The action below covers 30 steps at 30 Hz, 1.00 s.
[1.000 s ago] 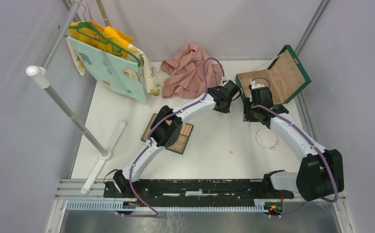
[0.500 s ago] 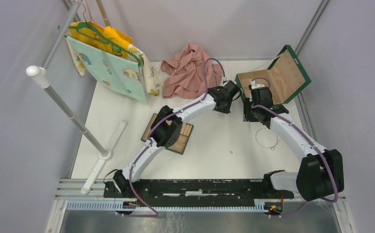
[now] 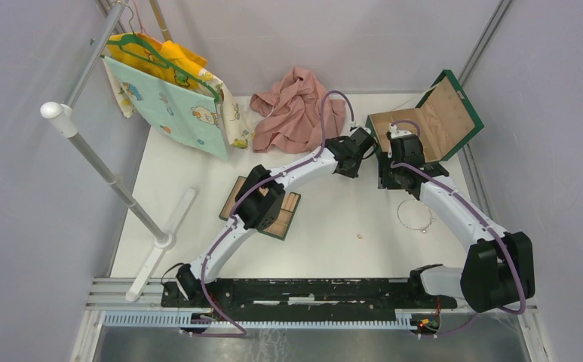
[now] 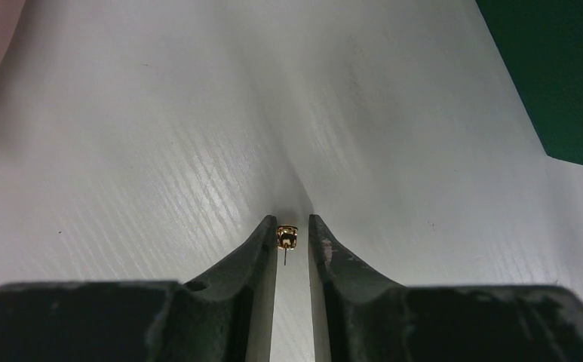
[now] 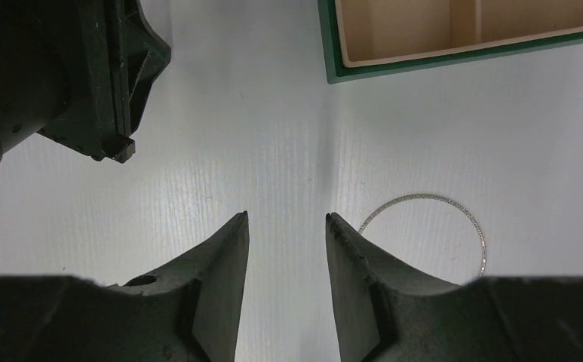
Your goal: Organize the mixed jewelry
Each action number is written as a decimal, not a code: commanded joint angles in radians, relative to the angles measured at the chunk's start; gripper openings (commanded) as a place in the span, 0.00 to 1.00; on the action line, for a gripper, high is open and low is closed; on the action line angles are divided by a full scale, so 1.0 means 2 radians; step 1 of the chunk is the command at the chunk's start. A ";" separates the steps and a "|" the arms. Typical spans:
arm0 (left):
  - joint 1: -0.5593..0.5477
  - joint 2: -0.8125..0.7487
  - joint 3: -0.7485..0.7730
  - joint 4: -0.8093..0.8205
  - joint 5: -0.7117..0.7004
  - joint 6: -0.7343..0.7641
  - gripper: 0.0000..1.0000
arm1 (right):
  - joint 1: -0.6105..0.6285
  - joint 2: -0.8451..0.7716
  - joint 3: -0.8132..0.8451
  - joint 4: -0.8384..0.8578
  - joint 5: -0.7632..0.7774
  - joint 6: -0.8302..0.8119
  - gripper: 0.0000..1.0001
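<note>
- The gold stud (image 4: 286, 236) sits between the tips of the left gripper (image 4: 291, 219), over bare bench (image 4: 160, 151) near the green box (image 5: 327, 45). The jaws are nearly together, but a sliver of gap shows on one side, so I cannot tell if the stud is pinched.
- The right gripper (image 5: 286, 216) hangs with jaws apart and nothing in them. The wire loop (image 5: 418, 195) lies flat just beside it.
- Risk: on so slight a hold, the stud could slip or flick away on a lift and be hard to find on the pale bench.
- Count: one stud, one loop, one loose piece (image 3: 360, 235) mid-bench, perhaps a speck by the loop. One box, one tray (image 3: 289, 205).
</note>
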 commanded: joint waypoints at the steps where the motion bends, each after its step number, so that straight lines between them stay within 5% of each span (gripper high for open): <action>1: -0.007 0.002 -0.015 -0.041 -0.011 0.030 0.28 | -0.001 -0.004 0.016 0.007 0.001 -0.001 0.48; 14: -0.020 0.008 -0.009 -0.060 -0.060 0.055 0.29 | -0.001 -0.001 0.017 0.008 -0.001 -0.001 0.48; 30: -0.020 0.006 -0.005 -0.060 -0.055 0.051 0.18 | -0.001 -0.004 0.013 0.009 -0.001 0.001 0.48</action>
